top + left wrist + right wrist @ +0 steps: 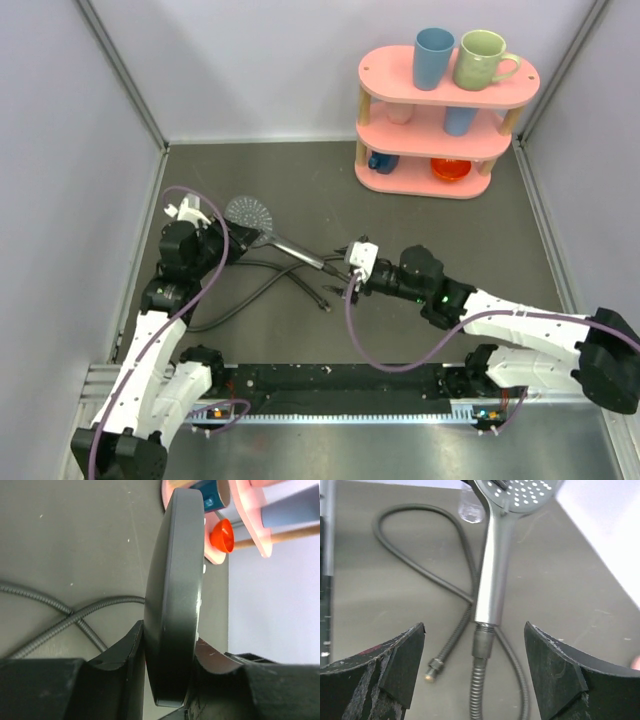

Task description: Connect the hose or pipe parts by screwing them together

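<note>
Grey shower head (492,570) sits pinched in my left hand (169,667); my right hand (474,650) gapes empty around the hose (479,682) at six o'clock.

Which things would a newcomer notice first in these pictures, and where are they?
Left of centre, the left gripper clamps the grey shower head by its round face, and the right gripper stands open at the handle's end. A dark hose loops beside it. A pink shelf with mugs stands far right.

Arms, pair: both reach toward the middle of the top view.
Left gripper (236,240), left of centre: fingers clamped on shower head (250,213). Right gripper (474,632), centre: fingers spread wide.
</note>
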{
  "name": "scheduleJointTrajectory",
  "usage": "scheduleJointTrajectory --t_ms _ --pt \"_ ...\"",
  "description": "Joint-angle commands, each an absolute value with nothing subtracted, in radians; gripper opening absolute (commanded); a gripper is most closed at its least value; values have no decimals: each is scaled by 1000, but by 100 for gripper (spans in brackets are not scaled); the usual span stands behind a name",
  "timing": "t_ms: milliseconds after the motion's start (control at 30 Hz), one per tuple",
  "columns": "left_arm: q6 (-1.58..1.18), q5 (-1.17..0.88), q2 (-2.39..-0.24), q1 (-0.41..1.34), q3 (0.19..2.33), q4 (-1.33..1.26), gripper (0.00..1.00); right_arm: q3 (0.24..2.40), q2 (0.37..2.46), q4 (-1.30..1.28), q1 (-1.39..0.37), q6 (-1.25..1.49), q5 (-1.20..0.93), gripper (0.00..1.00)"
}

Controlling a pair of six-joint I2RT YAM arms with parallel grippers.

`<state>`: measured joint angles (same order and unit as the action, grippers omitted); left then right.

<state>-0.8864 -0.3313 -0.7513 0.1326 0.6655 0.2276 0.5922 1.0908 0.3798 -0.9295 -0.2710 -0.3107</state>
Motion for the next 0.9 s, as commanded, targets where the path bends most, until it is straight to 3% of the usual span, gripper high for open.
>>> scheduleJointTrajectory --t_ms 0,267,433,500,600,667,700,733,867 --pt "-1004 -239 -729 135 807 412 0 555 1095 521 -1023 -504 78 78" --pt "-1106 -261 -722 135 885 515 0 581 1192 561 -1110 -653 172 72" --pt "-1128 -255 -721 135 910 561 0 606 1274 641 -1172 -741 268 61" --pt "-1126 -256 -719 135 917 569 0 603 1296 692 -1190 -785 328 49" --pt "-1123 -258 -715 135 913 578 0 610 1305 733 -1204 -785 322 41" --pt "-1123 -255 -709 135 899 586 0 624 1307 697 -1204 -758 310 24" --pt "-1117 -253 -703 135 896 584 0 644 1307 675 -1206 -749 293 8" --pt "-1105 -249 -701 135 893 583 0 653 1308 652 -1204 -729 288 2" --pt "-952 -279 -669 133 842 451 0 695 1289 507 -1201 -646 171 0"
